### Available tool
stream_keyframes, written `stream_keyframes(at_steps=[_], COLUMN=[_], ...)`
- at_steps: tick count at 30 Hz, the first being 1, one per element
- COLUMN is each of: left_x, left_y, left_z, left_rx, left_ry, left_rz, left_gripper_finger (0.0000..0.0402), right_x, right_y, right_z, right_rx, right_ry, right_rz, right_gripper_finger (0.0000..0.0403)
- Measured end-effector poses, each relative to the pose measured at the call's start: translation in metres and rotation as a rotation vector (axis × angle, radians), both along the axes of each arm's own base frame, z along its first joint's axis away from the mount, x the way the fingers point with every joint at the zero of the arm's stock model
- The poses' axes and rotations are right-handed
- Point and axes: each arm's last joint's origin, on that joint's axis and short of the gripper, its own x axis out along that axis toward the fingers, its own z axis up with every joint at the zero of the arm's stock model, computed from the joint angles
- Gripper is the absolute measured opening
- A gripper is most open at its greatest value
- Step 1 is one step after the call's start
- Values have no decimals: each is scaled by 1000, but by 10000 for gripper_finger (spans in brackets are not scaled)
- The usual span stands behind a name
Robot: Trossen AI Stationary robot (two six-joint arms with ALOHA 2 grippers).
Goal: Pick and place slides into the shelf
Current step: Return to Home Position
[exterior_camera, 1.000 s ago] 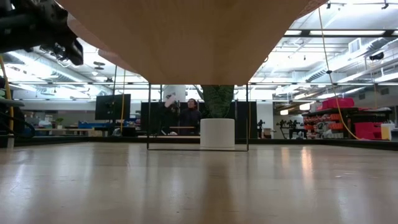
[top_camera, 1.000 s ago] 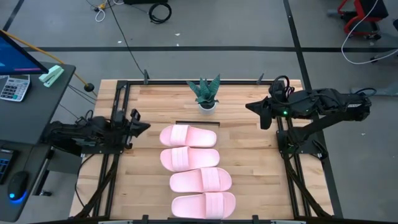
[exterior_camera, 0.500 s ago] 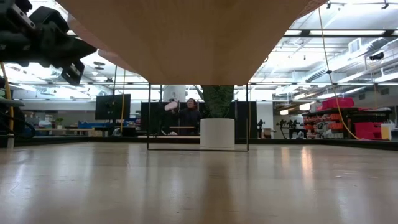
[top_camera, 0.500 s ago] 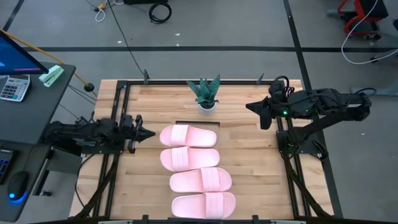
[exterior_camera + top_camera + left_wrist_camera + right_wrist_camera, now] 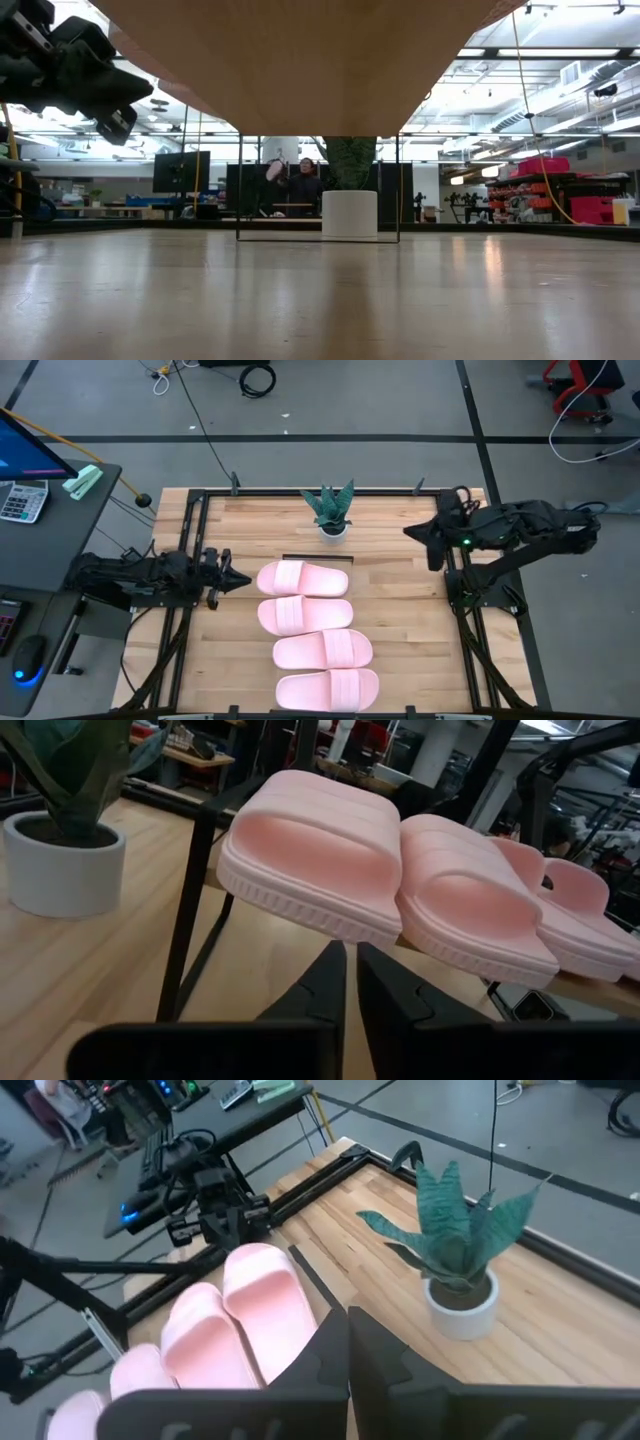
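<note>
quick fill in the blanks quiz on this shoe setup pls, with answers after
1. The shelf holds ___ pink slides in a row.
2. The plant stands in a ___ pot.
3. The left claw sits beside the slide nearest the ___.
4. The right claw, off at the table's right side, holds ___.

Missing words: four; white; plant; nothing

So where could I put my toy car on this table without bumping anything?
The bare table between the slides and the right gripper is free, and the strip left of the lower slides. It's crowded at the top slide's left end, where it and the left gripper nearly meet.
</note>
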Motion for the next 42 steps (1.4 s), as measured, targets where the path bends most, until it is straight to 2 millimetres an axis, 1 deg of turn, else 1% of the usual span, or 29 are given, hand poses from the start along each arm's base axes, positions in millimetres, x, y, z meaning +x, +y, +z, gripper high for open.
stream_keyframes(at_steps=[4,6,8,10,15,18,22,26,30,35,39,42], left_x=[0,0,0,0,0,0,0,0,0,0,0,0], left_y=[0,0,0,0,0,0,0,0,0,0,0,0], left_z=[1,2,3,3,3,4,4,4,4,4,4,4], left_rx=[6,5,4,4,4,4,4,4,4,4,4,4], left_ry=[-17,-28,-36,-36,-39,-45,-45,-45,-46,-47,-47,-47], left_rz=[0,-3,-4,-4,-3,-2,-1,1,1,1,1,1], left_gripper_finger=[43,46,46,46,38,33,30,33,40,43,38,33], right_x=[-21,-33,-44,-56,-82,-90,-95,-93,-90,-86,-83,-79], right_y=[-5,-8,-10,-13,-19,-20,-20,-17,-14,-13,-12,-10], right_z=[3,-1,-12,-29,-66,-88,-116,-143,-165,-186,-201,-211], right_rx=[-33,-44,-44,-40,-13,-9,-6,6,5,-32,-37,-34], right_ry=[-14,-28,-32,-47,-209,-289,-375,-364,-343,-392,-427,-397], right_rz=[16,23,24,26,41,68,119,216,292,310,311,338], right_gripper_finger=[0,0,0,0,0,0,0,0,0,0,0,0])
